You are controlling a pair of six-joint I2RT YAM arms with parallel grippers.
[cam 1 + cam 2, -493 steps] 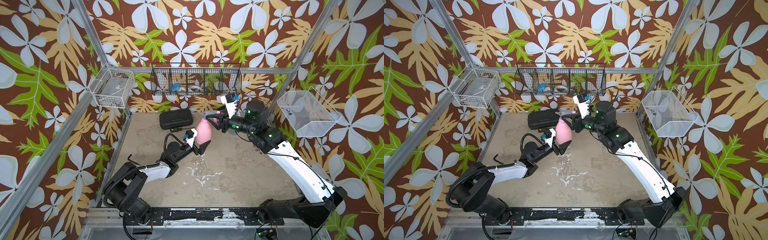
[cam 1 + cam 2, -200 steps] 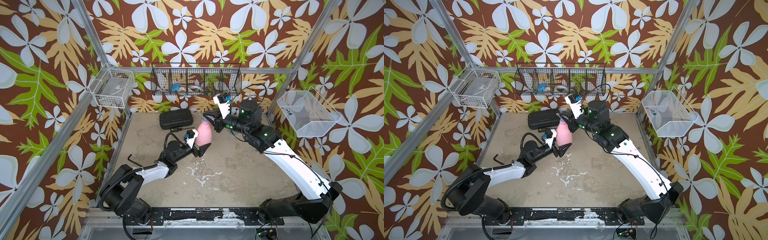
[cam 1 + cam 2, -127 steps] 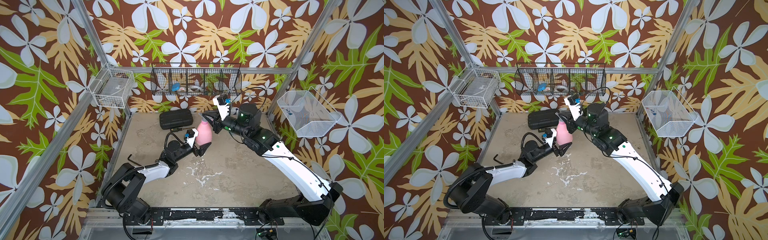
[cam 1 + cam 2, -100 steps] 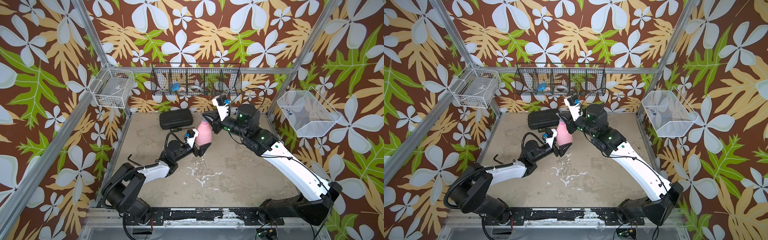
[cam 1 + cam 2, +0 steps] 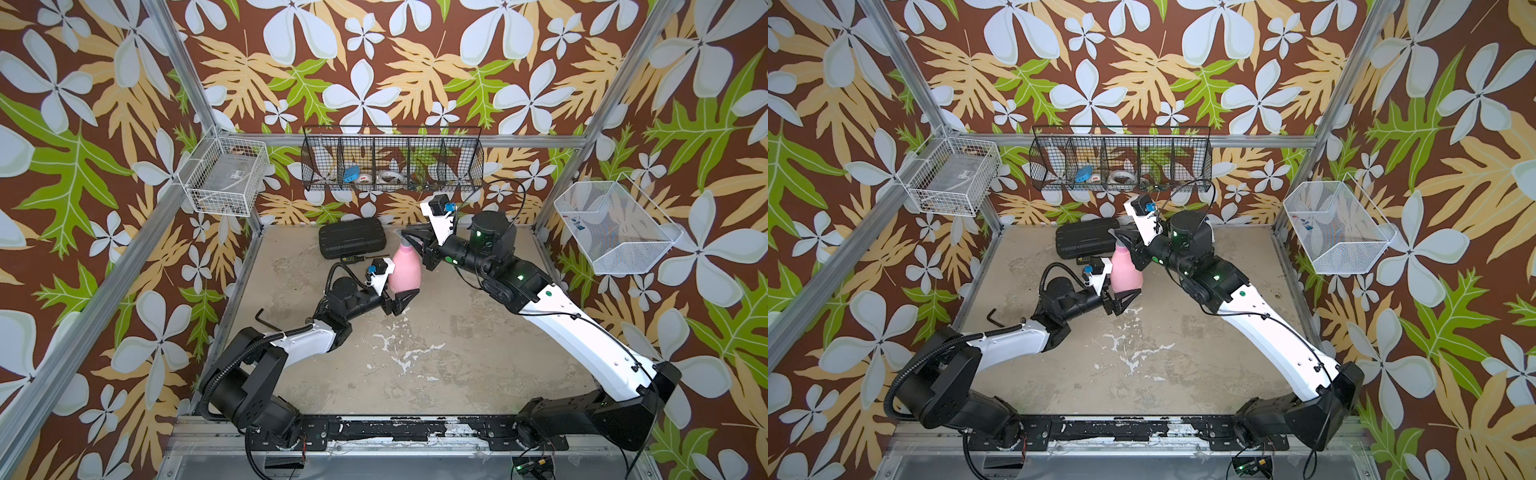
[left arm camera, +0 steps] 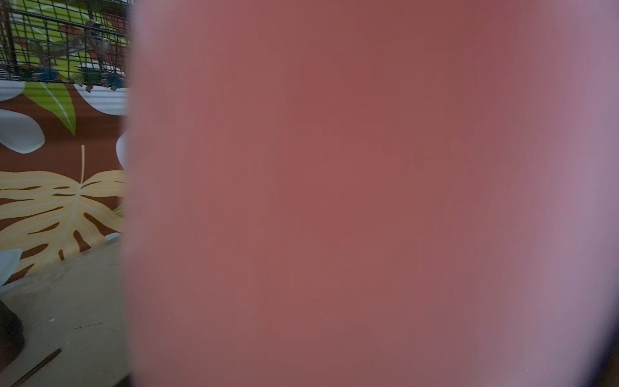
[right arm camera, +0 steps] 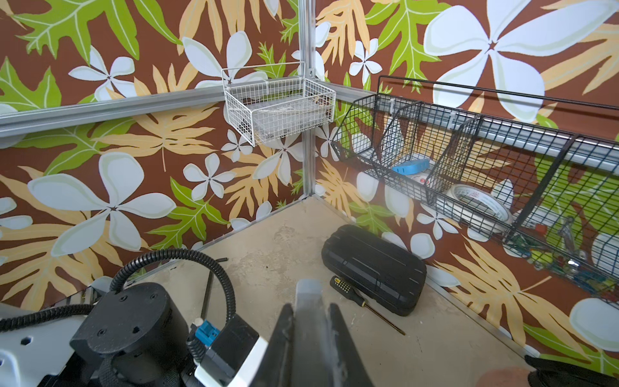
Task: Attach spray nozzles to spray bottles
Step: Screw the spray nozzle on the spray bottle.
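A pink cone-shaped spray bottle [image 5: 404, 270] [image 5: 1126, 272] is held upright in the air over the middle back of the table. My left gripper [image 5: 401, 291] [image 5: 1122, 293] is shut on its lower body from the left. The bottle's pink wall [image 6: 351, 201] fills the left wrist view and hides the fingers there. My right gripper [image 5: 409, 240] [image 5: 1124, 240] reaches in from the right at the bottle's neck. It is shut on the grey spray nozzle [image 7: 308, 301], which sits at the top of the bottle. Where nozzle and neck meet is hidden. No other bottles or nozzles are in view.
A flat black ribbed case [image 5: 351, 237] [image 7: 373, 268] lies behind the bottle, with a small black-handled screwdriver [image 7: 365, 301] beside it. An Allen key [image 5: 266, 322] lies at the left. A black wire basket [image 5: 392, 164] hangs on the back wall. White baskets [image 5: 226, 176] [image 5: 615, 226] hang on both sides.
The right wrist has shifted left and swung round over the bottle's neck with the nozzle in its grip. It has barely moved in the last half second. The left gripper and bottle have stayed put.
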